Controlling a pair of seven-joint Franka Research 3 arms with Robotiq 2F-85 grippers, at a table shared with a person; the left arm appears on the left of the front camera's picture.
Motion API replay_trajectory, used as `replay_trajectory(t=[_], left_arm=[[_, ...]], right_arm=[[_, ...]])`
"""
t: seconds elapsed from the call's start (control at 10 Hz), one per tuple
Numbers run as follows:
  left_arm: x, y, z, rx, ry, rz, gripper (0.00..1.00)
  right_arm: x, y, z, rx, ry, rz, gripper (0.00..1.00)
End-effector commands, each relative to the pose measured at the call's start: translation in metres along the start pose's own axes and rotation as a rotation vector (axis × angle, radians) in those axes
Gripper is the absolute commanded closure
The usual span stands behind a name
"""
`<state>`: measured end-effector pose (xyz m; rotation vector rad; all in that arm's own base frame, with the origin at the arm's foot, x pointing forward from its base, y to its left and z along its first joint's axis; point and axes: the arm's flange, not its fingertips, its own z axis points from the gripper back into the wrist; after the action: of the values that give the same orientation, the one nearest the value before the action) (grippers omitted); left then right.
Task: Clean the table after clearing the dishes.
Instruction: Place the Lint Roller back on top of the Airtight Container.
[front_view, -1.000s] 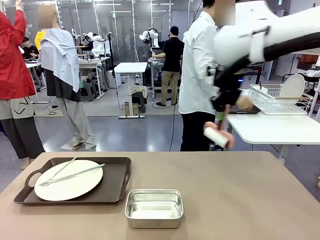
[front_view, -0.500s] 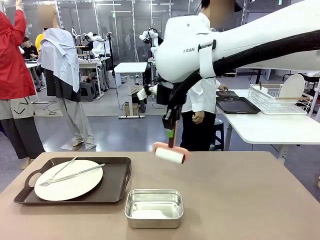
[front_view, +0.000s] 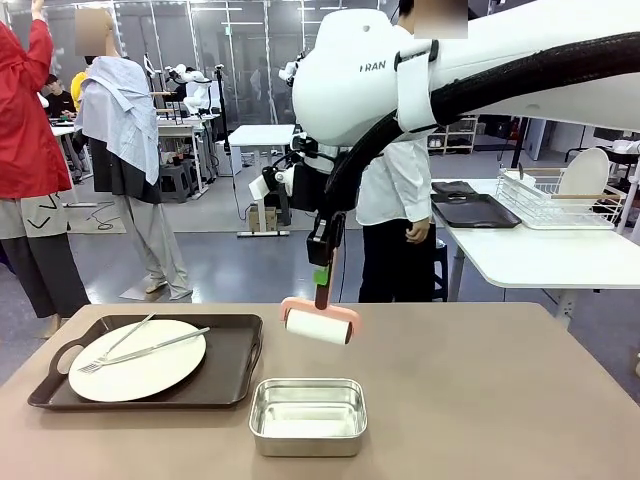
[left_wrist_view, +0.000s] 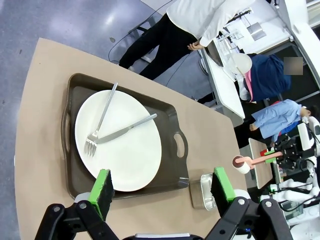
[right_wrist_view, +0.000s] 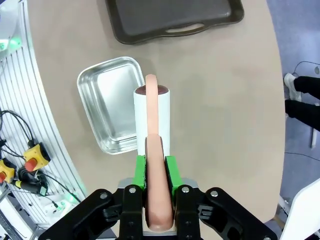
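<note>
Right fingers (right_wrist_view: 141, 172) clamped tight on the pink handle of a lint roller (right_wrist_view: 151, 117), one green pad each side, handle running straight out btw them. The white roll hangs crosswise just past the far rim of the steel pan (front_view: 307, 415), over the table (front_view: 500, 400); can't tell if it touches the top. In the right wrist view the roll overlaps one long rim of the pan. Pan is shiny, rectangular w/ rounded corners, and sits flat on the table nearer the robot than the roller.

Left fingers (left_wrist_view: 102, 184) spread wide, gripping nothing, high above the table, left of the pan.

Dishes: dark brown tray (front_view: 238, 372) lies just left of the pan, close but not touching, a narrow strip of table btw them. White plate (front_view: 150, 372) lies flat in the tray, toward the end away from the pan. Fork (front_view: 112, 350) and knife (front_view: 165, 345) lie on the plate in a V. Their working ends are together on the side away from the pan, and the knife handle angles toward the pan.

Person (front_view: 400, 190) in white shirt and dark trousers stands past the table's far edge, beyond the pan, partly hidden by the right arm.

Further right of the pan and beyond it is a white table (front_view: 540, 262). It carries a wire rack (front_view: 540, 205) w/ a second plate (front_view: 585, 172) upright in it, and a second tray (front_view: 478, 212) beside the rack on the pan's side.
</note>
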<state>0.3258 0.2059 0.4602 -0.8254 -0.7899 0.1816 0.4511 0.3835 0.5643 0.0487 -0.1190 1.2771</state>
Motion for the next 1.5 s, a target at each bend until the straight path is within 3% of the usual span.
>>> replay_trajectory(t=[0.0,0.3,0.5,0.9,1.4], left_arm=[[0.0,0.001,0.001,-0.017,-0.008,-0.007,0.0],[0.0,0.001,0.001,-0.017,-0.008,-0.007,0.0],[0.0,0.001,0.001,-0.017,-0.008,-0.007,0.0],[0.0,0.001,0.001,-0.017,-0.008,-0.007,0.0],[0.0,0.001,0.001,-0.017,-0.008,-0.007,0.0]], right_arm=[[0.002,-0.009,-0.007,-0.032,0.003,0.002,0.79],[0.0,-0.01,-0.008,-0.013,0.009,-0.002,0.79],[0.012,0.002,-0.026,0.069,-0.001,0.107,0.79],[0.017,0.008,-0.058,0.19,0.054,0.113,0.79],[0.025,-0.006,-0.111,0.202,0.101,0.231,0.79]])
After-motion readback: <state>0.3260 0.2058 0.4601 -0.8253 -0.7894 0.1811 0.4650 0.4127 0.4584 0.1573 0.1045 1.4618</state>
